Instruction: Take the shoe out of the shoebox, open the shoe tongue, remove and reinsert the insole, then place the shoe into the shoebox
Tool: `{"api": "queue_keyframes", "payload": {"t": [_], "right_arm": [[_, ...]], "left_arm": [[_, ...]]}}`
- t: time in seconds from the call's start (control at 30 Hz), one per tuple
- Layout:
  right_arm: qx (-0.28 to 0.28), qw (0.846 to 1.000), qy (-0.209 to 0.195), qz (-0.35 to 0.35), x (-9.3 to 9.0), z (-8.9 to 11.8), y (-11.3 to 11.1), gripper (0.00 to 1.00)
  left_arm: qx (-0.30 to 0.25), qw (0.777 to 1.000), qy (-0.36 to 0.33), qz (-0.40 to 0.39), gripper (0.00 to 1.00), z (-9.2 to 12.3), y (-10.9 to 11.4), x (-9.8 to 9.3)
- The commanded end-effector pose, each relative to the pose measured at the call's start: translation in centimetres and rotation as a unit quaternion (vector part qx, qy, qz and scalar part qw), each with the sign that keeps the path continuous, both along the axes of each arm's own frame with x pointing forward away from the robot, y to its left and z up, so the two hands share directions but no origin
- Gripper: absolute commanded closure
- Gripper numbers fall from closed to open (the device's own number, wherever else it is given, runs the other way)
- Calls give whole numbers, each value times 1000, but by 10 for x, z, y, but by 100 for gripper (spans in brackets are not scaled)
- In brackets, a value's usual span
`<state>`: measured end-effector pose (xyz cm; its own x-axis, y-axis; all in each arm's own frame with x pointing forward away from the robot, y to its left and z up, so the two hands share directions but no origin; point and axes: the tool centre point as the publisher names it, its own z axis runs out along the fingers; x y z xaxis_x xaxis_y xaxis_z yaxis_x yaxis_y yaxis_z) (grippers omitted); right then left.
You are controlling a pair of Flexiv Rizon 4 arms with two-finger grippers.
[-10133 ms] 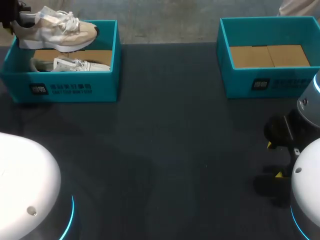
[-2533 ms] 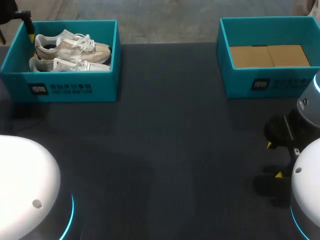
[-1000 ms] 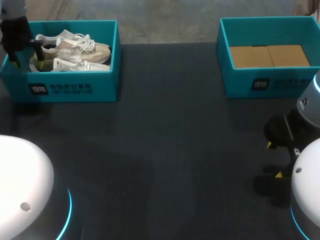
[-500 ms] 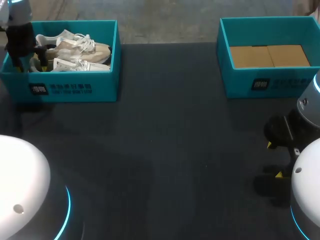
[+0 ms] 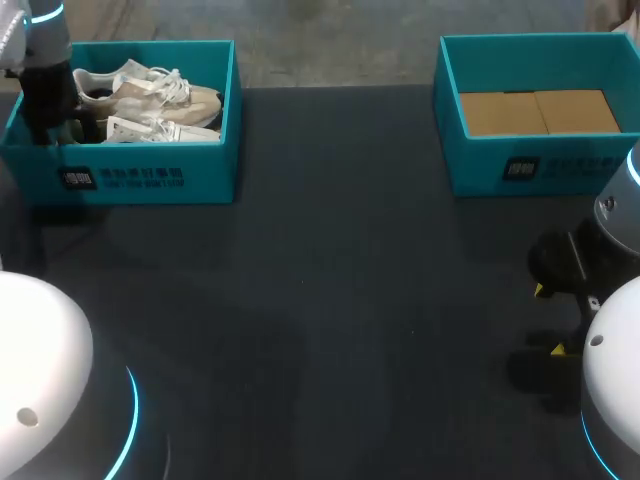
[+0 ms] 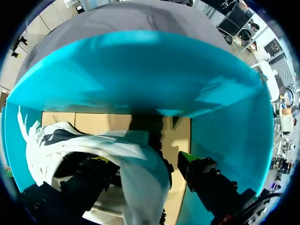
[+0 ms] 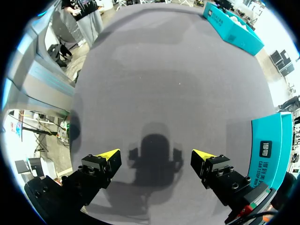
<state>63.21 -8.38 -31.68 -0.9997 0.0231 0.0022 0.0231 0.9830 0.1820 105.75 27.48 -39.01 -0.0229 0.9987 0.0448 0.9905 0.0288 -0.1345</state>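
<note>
A beige and white shoe (image 5: 150, 92) lies in the teal shoebox (image 5: 150, 165) at the far left, with a second shoe (image 5: 150, 130) beside it toward the front wall. My left gripper (image 5: 60, 120) reaches down into the box's left end. In the left wrist view the left gripper (image 6: 140, 161) stands open with the white heel of the shoe (image 6: 93, 145) between its fingers; a small gap shows at one finger (image 6: 197, 168). The right gripper (image 7: 157, 157) is open over bare table at the near right (image 5: 550, 320).
A second teal box (image 5: 540, 165) with a brown cardboard floor stands at the far right. The dark tabletop (image 5: 330, 300) stretches between the two boxes. My arms' white bases fill the near left and near right corners.
My left arm has come down and to the right into the shoebox's left end, around the shoe's heel. Its fingers have opened wide. The right arm has not moved.
</note>
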Motion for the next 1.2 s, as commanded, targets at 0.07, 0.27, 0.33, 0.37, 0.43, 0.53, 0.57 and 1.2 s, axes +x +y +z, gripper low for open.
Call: {"api": "queue_keyframes", "payload": {"t": [0.07,0.27,0.33,0.37,0.43,0.53,0.57,1.2], "right_arm": [[-1,1000,-1,-1,-2,0,0,0],[-1,1000,-1,-1,-2,0,0,0],[-1,1000,-1,-1,-2,0,0,0],[-1,1000,-1,-1,-2,0,0,0],[-1,1000,-1,-1,-2,0,0,0],[-1,1000,-1,-1,-2,0,0,0],[-1,1000,-1,-1,-2,0,0,0],[-1,1000,-1,-1,-2,0,0,0]], "left_arm": [[0,1000,1,0,29,-7,2,-1],[4,1000,3,1,100,-9,3,-3],[5,1000,3,0,100,-9,4,-4],[6,1000,3,-1,100,-8,4,-5],[8,1000,2,-3,100,-7,3,-6],[9,1000,-2,-7,100,-3,3,-9],[8,1000,-4,-9,100,-1,4,-9],[-8,1000,-8,15,100,20,13,1]]}}
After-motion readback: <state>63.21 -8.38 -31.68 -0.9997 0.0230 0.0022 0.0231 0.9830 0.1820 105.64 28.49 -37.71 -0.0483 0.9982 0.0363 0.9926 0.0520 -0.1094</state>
